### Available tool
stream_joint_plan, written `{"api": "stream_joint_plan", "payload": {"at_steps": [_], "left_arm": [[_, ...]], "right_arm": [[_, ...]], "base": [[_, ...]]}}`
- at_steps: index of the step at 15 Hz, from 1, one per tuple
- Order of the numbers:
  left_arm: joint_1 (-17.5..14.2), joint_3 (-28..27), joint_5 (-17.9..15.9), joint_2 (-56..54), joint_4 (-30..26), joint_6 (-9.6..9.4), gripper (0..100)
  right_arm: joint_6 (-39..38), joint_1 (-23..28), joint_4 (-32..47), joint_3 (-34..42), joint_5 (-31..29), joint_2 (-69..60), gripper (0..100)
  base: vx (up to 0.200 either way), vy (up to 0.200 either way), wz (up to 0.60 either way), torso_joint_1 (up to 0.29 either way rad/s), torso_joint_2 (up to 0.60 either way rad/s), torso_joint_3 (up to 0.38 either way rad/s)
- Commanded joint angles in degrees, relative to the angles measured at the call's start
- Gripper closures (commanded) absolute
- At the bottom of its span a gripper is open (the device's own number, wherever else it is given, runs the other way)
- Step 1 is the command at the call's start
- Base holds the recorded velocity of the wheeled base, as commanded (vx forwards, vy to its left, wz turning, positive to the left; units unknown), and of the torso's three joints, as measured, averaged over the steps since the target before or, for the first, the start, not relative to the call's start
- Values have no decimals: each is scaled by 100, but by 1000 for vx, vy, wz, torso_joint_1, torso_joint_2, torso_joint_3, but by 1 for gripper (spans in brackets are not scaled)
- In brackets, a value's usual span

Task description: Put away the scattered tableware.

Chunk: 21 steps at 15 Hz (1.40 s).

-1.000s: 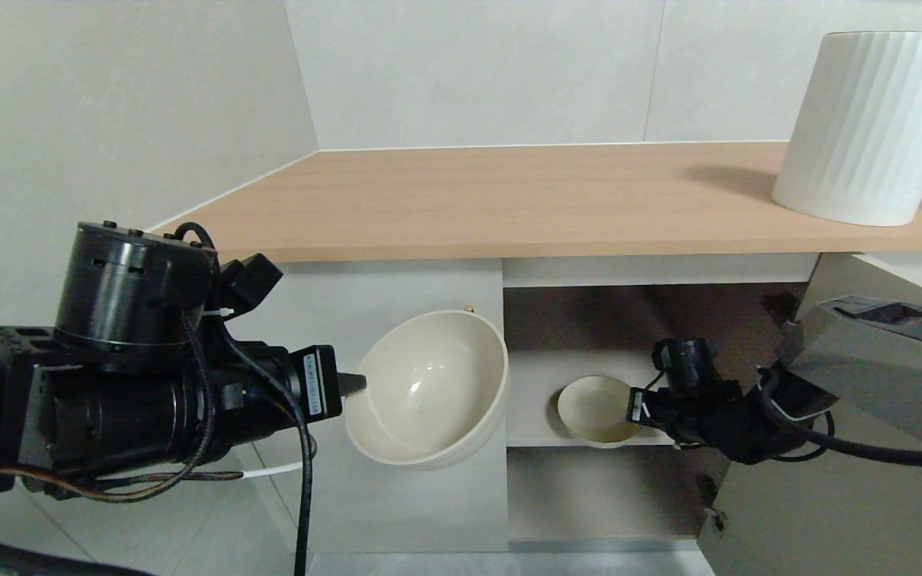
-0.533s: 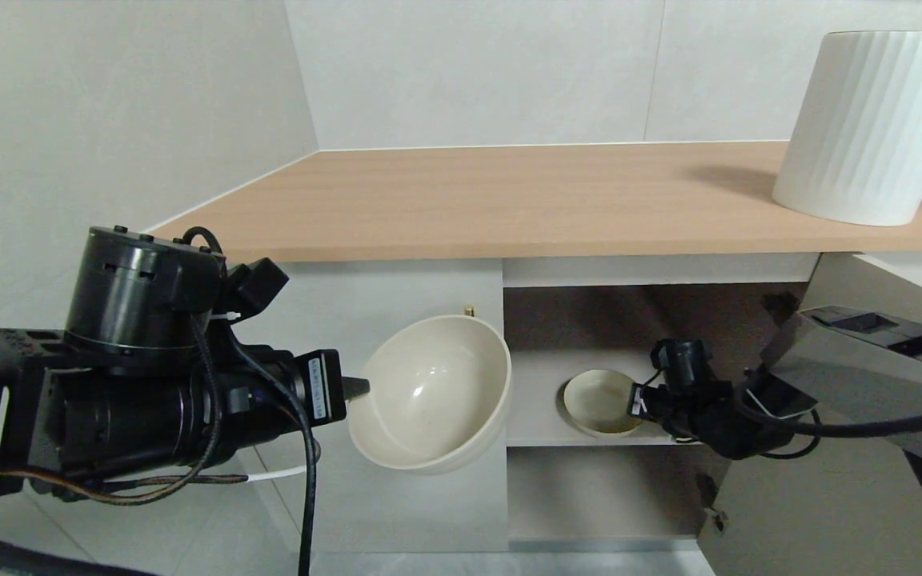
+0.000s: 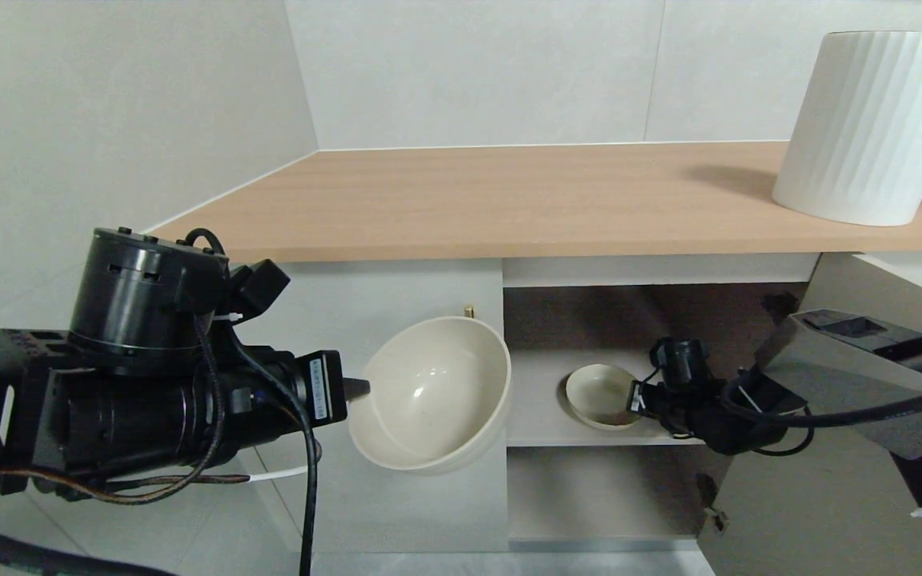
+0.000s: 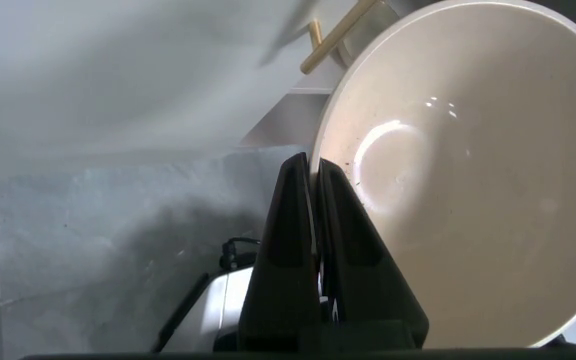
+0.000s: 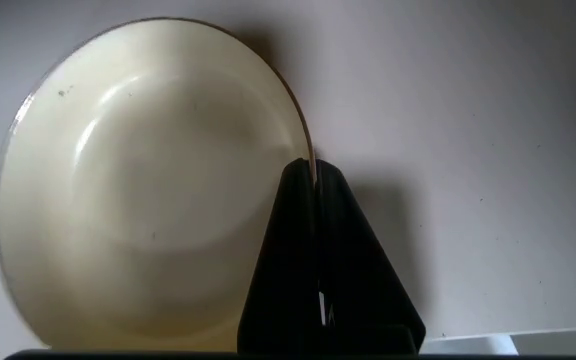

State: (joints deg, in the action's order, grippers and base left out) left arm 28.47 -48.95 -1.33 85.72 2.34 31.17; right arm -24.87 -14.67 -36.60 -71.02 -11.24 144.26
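Closest in, the left gripper (image 3: 358, 388) pinches the rim of a large cream bowl (image 3: 433, 392), its jaws pressed together on the edge. It holds the bowl tilted in front of the closed cabinet door (image 3: 397, 288), covering most of a brass bar handle. The right gripper (image 3: 635, 400) is clamped on the rim of a small cream dish (image 3: 601, 394) inside the open compartment (image 3: 653, 312), low at the shelf (image 3: 537, 408); whether dish and shelf touch I cannot tell. Above, on the wooden desk (image 3: 509, 200), a white ribbed container (image 3: 869, 128) stands at the right
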Motion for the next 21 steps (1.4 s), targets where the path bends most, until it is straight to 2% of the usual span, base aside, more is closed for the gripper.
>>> {"api": "stream_joint_plan", "payload": {"at_steps": [1, 3, 4, 9, 11, 13, 15, 17, 20, 21], "left_arm": [[1, -1, 1, 6, 3, 3, 100], [1, -10, 1, 6, 3, 3, 100], [1, -10, 1, 6, 3, 3, 100], [10, 17, 1, 23, 3, -6, 100], [177, 34, 10, 155, 3, -6, 100], [493, 17, -104, 410, -14, 3, 100], [722, -10, -140, 700, -6, 3, 100], [819, 17, -140, 1069, -6, -6, 100], [898, 25, -140, 1544, 3, 12, 100], [924, 61, -131, 1764, -6, 12, 100]], "right_arm": [[0, -1, -5, -8, -1, 14, 100], [0, -1, -5, -8, -1, 5, 100], [-9, -1, -14, -8, -1, -3, 0], [-123, -1, 12, 36, 17, -179, 0], [-159, -1, 91, 220, 60, -513, 0], [-203, -98, 663, 563, 456, -1208, 0], [-203, -256, 1568, 757, 1071, -1963, 0], [-141, -520, 2209, 1011, 1528, -2675, 0], [0, -1056, 2561, 1319, 1572, -3370, 0], [44, -1425, 2579, 1556, 1572, -3783, 0]], "base": [[0, 0, 0, 0, 0, 0], [0, 0, 0, 0, 0, 0], [0, 0, 0, 0, 0, 0], [0, 0, 0, 0, 0, 0], [0, 0, 0, 0, 0, 0], [0, 0, 0, 0, 0, 0], [0, 0, 0, 0, 0, 0], [0, 0, 0, 0, 0, 0], [0, 0, 0, 0, 0, 0], [0, 0, 0, 0, 0, 0]]}}
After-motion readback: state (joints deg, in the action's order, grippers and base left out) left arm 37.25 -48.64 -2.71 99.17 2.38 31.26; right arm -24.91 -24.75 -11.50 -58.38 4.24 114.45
